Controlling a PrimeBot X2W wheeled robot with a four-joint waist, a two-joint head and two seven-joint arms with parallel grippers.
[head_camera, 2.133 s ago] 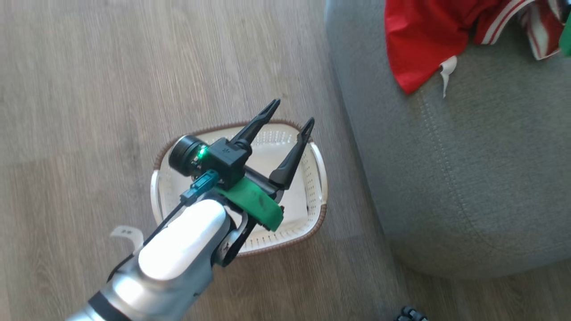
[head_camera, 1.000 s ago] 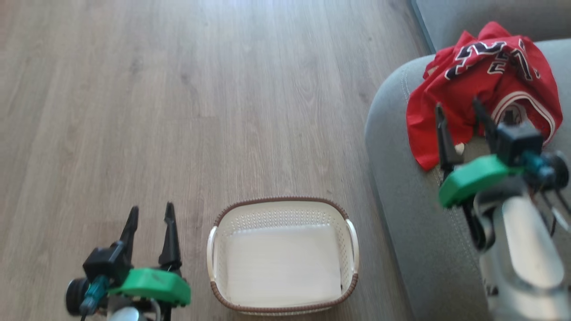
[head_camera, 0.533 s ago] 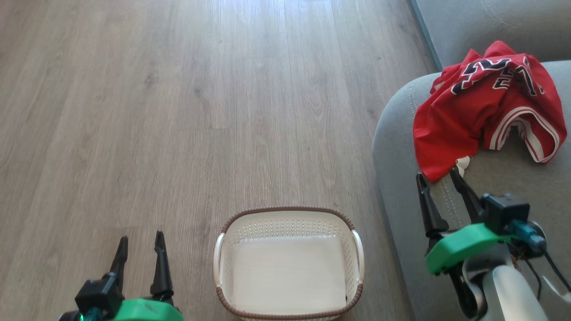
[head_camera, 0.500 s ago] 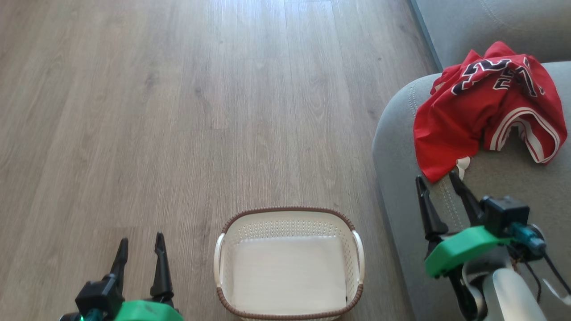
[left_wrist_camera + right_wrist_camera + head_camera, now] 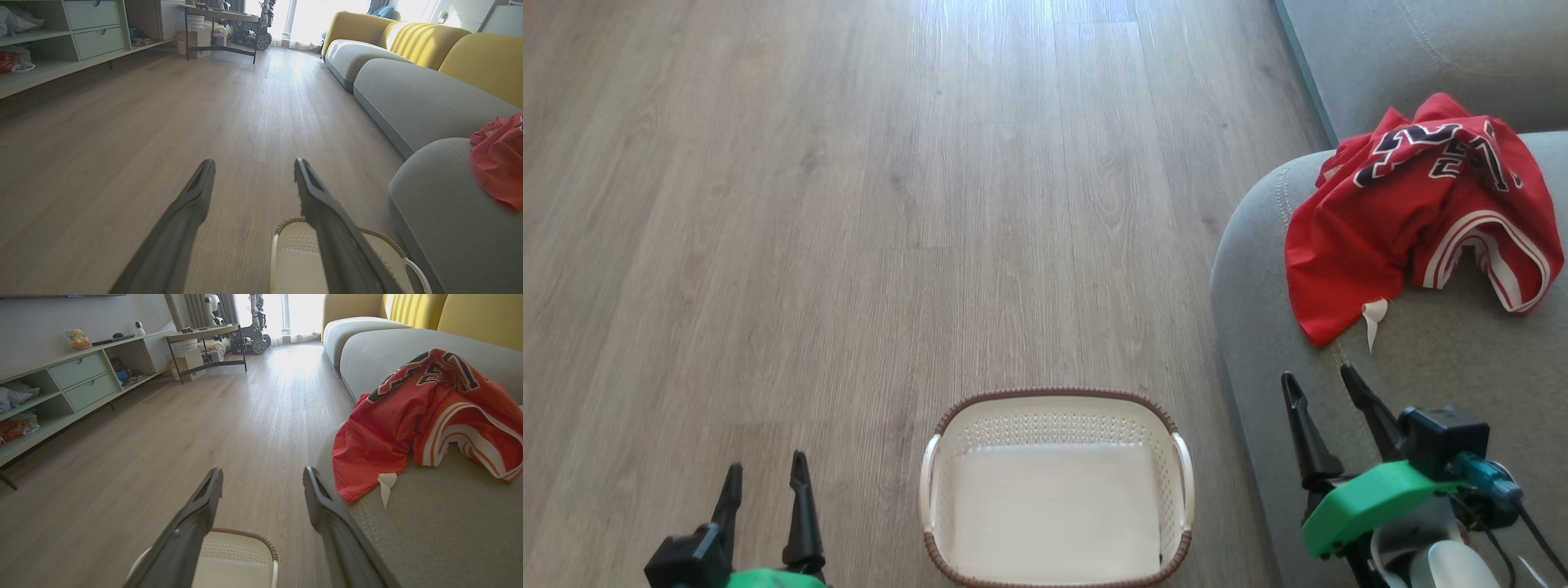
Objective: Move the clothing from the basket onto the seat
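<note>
The red clothing (image 5: 1405, 220) lies crumpled on the grey seat (image 5: 1437, 384), beyond and to the right of the basket (image 5: 1054, 394), which stands on the wooden floor (image 5: 849, 204). The left pincer (image 5: 766, 469) hangs left of the basket, fingers apart, holding nothing. The right pincer (image 5: 1316, 374) hangs right of the basket over the seat's edge, likewise spread, clear of the cloth.

The clothing (image 5: 1347, 245) is showing red, with white striped trim and black-and-white lettering. The basket (image 5: 1054, 394) is showing cream-white under a brown rim; the seat (image 5: 1445, 367) is showing grey, pale-stitched.
</note>
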